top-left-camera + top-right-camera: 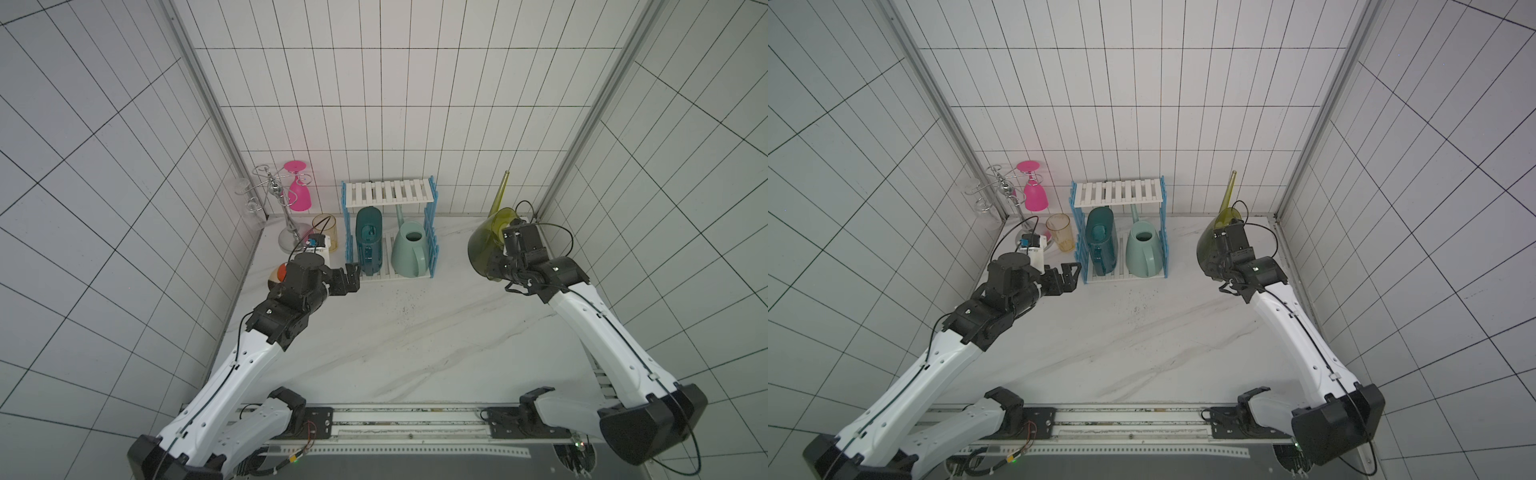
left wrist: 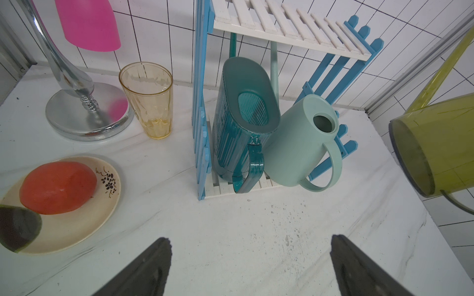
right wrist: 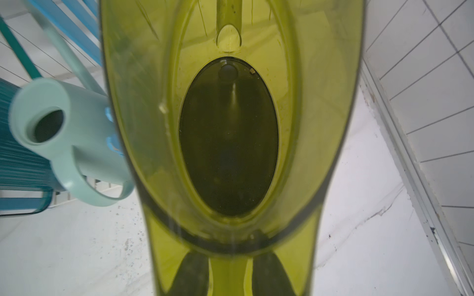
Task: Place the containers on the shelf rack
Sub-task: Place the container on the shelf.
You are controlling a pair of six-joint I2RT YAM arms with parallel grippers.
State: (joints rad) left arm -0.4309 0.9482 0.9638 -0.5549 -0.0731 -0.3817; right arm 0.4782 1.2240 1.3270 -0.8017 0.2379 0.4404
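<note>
Although the white marble-look bench (image 1: 415, 353) lies open before the two-tier shelf rack of white slats and light blue side frames (image 1: 390, 193), the translucent olive-green watering can (image 1: 484, 245) hangs tilted to the rack's right, not yet shelved, clamped in the right jaws. The dark teal oval watering can (image 1: 369, 241) and pale mint conical watering can (image 1: 409, 249) fill the rack's lower shelf, so two of three look done, with only the bare top shelf free; the left jaws gape empty at the rack's left front corner.
</note>
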